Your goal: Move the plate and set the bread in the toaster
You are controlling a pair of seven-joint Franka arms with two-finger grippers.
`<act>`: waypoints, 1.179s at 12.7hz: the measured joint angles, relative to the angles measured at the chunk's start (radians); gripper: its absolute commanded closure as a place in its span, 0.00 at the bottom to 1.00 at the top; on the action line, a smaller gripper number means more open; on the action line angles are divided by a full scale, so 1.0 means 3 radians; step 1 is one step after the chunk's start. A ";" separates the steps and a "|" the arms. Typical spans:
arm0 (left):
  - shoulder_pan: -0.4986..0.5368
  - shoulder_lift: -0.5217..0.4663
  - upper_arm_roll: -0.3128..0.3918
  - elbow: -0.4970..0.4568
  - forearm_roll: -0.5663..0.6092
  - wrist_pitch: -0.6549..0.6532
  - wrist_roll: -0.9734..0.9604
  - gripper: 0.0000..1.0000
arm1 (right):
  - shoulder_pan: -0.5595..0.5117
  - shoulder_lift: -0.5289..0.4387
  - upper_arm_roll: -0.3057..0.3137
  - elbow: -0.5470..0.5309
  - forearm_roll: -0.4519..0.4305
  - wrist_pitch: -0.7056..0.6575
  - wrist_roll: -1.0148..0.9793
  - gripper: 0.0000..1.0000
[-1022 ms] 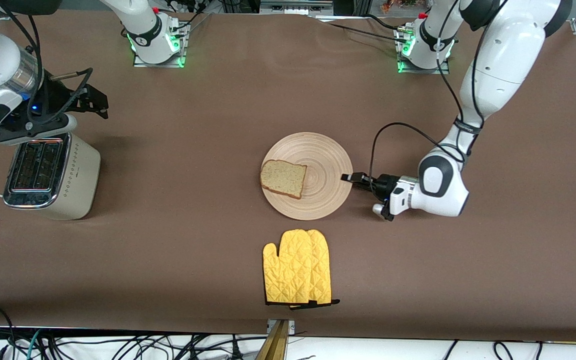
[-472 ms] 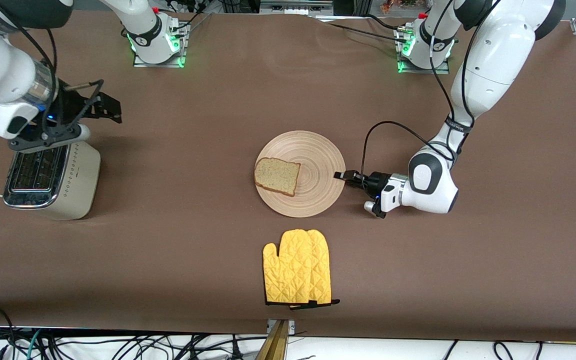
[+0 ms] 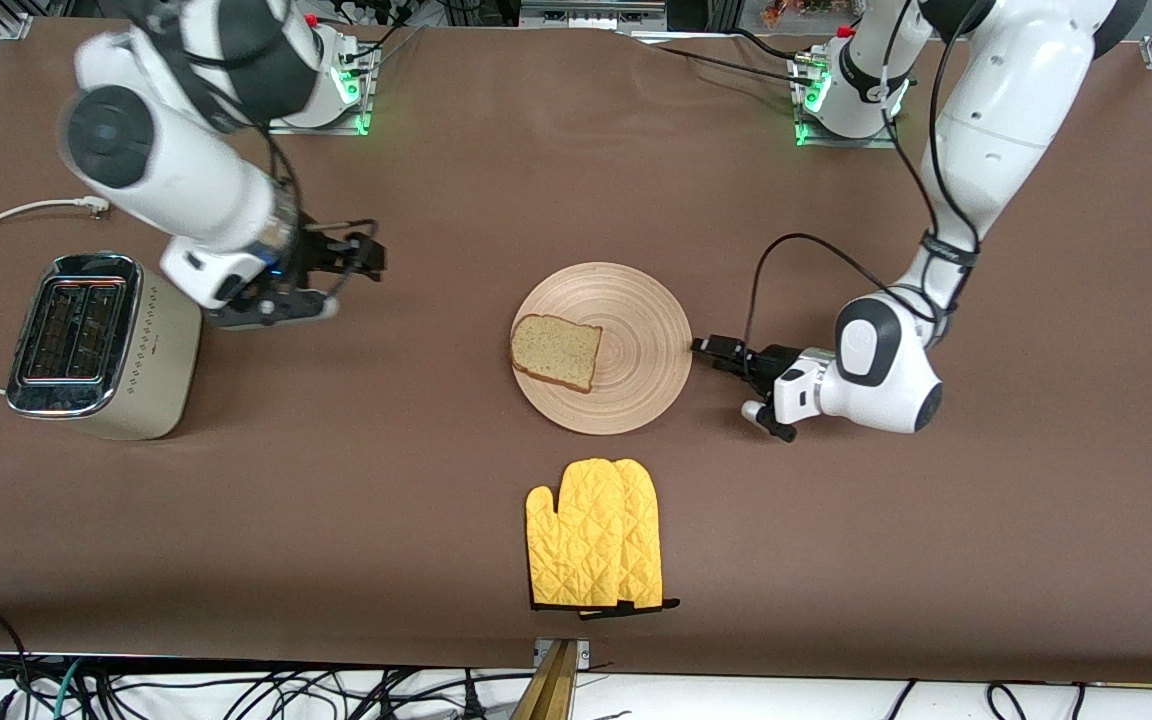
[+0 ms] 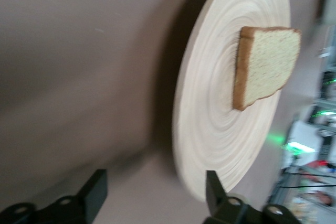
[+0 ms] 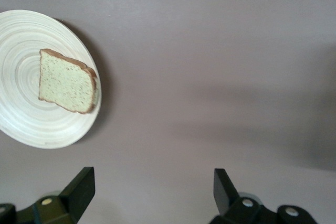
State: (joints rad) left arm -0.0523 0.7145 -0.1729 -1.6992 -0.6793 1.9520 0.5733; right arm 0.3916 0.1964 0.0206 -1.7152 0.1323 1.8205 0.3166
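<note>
The bread (image 3: 556, 352) lies on the plate (image 3: 636, 320), toward its nine o'clock edge, with the toaster (image 3: 101, 345) well apart at the right arm's end of the table. The left gripper (image 3: 704, 347), fingers spread, sits just beside the plate's three o'clock rim. The right gripper (image 3: 368, 258), also spread, hangs over bare table between toaster and plate.

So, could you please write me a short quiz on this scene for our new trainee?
1. True or false: the bread lies on the plate.
2. Which hand is beside the plate's rim: A) left hand B) right hand?
3. Fill in: the yellow ___ lies nearer to the front camera than the plate.

Key
1. True; the toaster slots hold nothing.
2. A; open, low beside the rim. The right hand, also open, is over bare table between toaster and plate.
3. Oven mitt.
</note>
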 measured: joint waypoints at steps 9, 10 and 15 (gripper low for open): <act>0.0306 -0.1017 0.0057 0.0127 0.2261 -0.0142 -0.0189 0.00 | 0.0778 0.1125 0.0009 -0.0038 0.0005 0.1559 0.1117 0.01; 0.0321 -0.1137 0.0074 0.0231 0.2401 -0.0232 -0.0195 0.00 | 0.0786 0.1187 0.0007 -0.0032 0.0005 0.1626 0.1129 0.02; 0.0345 -0.1528 0.0159 0.1045 0.2446 -0.1282 -0.0809 0.00 | 0.0781 0.1324 -0.0018 -0.0020 0.0005 0.1775 0.1146 0.23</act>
State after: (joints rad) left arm 0.0511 0.2561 -0.1251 -1.3858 0.0545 1.5674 0.3307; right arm 0.6260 0.5937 0.0152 -1.7213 0.1339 2.3529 0.6605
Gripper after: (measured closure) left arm 0.000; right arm 0.119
